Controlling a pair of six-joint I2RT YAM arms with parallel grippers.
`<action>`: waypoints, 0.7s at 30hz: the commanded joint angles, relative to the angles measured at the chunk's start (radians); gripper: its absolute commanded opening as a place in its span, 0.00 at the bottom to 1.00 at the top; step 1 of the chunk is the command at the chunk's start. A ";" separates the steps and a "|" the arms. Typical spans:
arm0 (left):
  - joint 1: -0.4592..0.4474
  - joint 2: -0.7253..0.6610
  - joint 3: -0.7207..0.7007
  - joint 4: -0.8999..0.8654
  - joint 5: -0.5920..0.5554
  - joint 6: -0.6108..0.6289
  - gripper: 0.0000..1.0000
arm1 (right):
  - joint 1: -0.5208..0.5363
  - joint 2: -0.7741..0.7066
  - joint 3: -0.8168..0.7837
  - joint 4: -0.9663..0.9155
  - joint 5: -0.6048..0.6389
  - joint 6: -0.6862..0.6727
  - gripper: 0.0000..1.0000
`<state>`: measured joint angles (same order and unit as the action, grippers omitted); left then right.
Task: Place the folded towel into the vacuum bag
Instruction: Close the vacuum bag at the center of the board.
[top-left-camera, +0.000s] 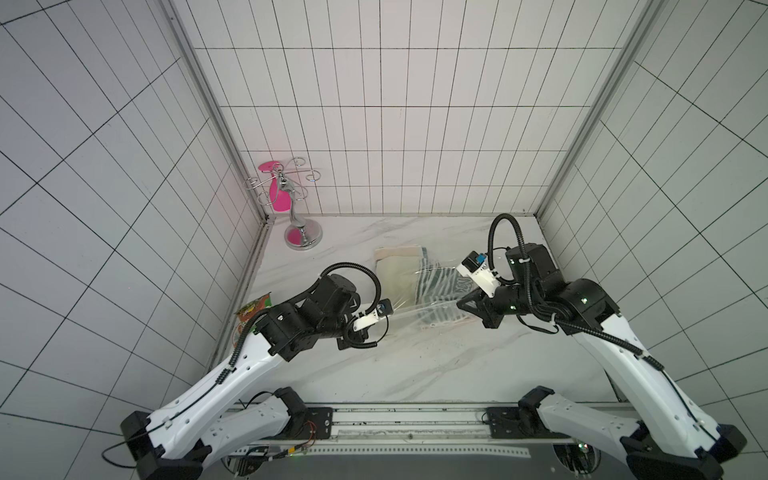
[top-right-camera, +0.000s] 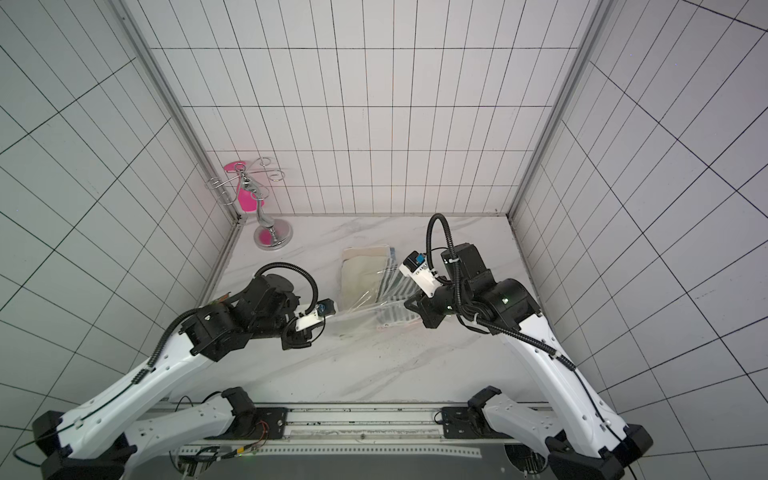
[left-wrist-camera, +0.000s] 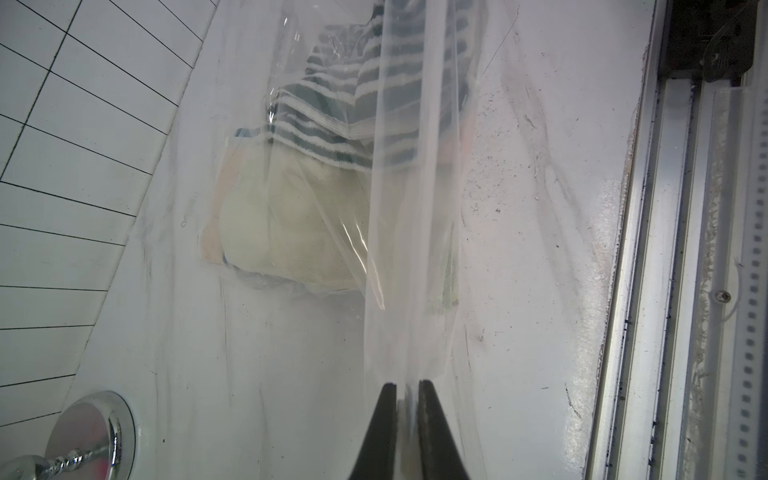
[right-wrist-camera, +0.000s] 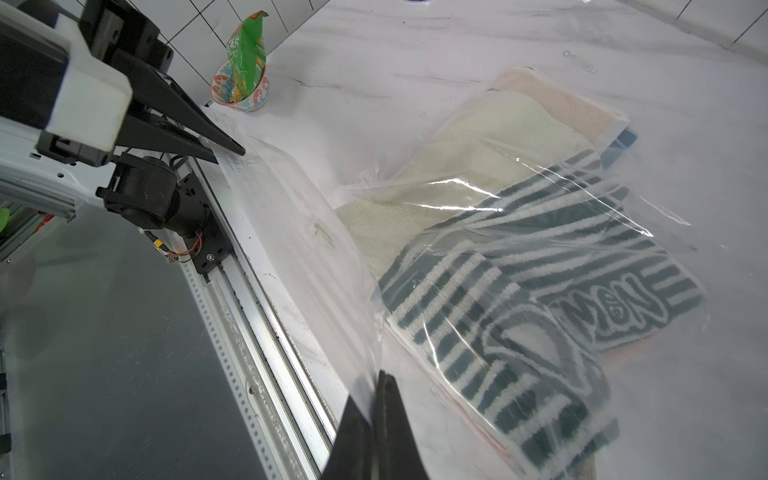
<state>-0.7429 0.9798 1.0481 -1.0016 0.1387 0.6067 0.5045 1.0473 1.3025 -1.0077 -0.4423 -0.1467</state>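
Note:
The vacuum bag is a clear, glossy film stretched between my two grippers over the marble table. My left gripper is shut on one part of its edge. My right gripper is shut on another part. Seen through the film, a folded towel lies flat, with cream, green-and-white striped and pink parts. Whether it lies inside the bag I cannot tell.
A green snack packet stands in a patterned bowl by the left wall, behind my left arm. A chrome hook stand occupies the back left corner. A metal rail runs along the table's front edge.

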 joint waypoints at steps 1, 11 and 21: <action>0.063 0.016 -0.046 -0.477 -0.287 0.012 0.05 | -0.118 -0.047 0.084 -0.015 0.236 0.029 0.00; 0.082 0.021 -0.083 -0.453 -0.266 0.017 0.05 | -0.190 -0.031 0.072 0.011 0.263 0.057 0.00; 0.082 0.045 -0.077 -0.476 -0.294 0.024 0.05 | -0.237 -0.079 -0.004 0.049 0.347 0.080 0.00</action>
<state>-0.7246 1.0180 1.0412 -0.9615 0.1390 0.6109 0.3840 1.0515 1.2877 -0.9985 -0.4480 -0.1009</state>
